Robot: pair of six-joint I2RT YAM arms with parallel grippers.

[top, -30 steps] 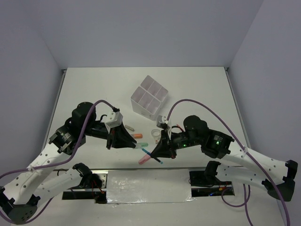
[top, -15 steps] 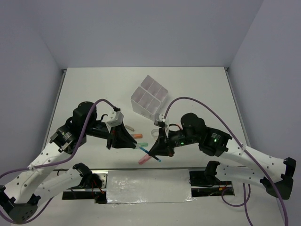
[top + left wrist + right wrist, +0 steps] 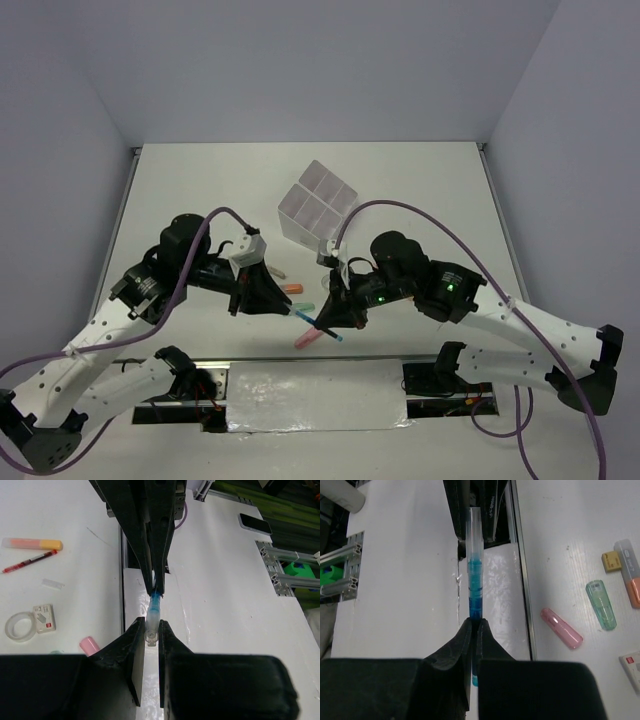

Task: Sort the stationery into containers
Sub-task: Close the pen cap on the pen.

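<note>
A thin blue pen (image 3: 314, 323) hangs in the air over the table's near edge, held at both ends. My left gripper (image 3: 151, 630) is shut on its clear cap end (image 3: 152, 622). The right gripper (image 3: 474, 625) is shut on the blue barrel (image 3: 474, 587). In the top view the left gripper (image 3: 291, 309) and the right gripper (image 3: 328, 325) face each other along the pen. The white divided container (image 3: 318, 205) stands beyond them. Loose stationery lies between: a pink marker (image 3: 561, 627), a green marker (image 3: 601, 611), an orange marker (image 3: 32, 543), a red pen (image 3: 29, 561) and a tape roll (image 3: 19, 626).
A small white eraser (image 3: 44, 618) lies beside the tape roll, and a tan eraser (image 3: 610, 561) sits by the orange marker. Purple cables arch over both arms. The table's front edge and a metal rail (image 3: 310, 365) run just below the grippers.
The right arm has swung a little left and forward. The pen stays gripped by both grippers and has barely shifted.
</note>
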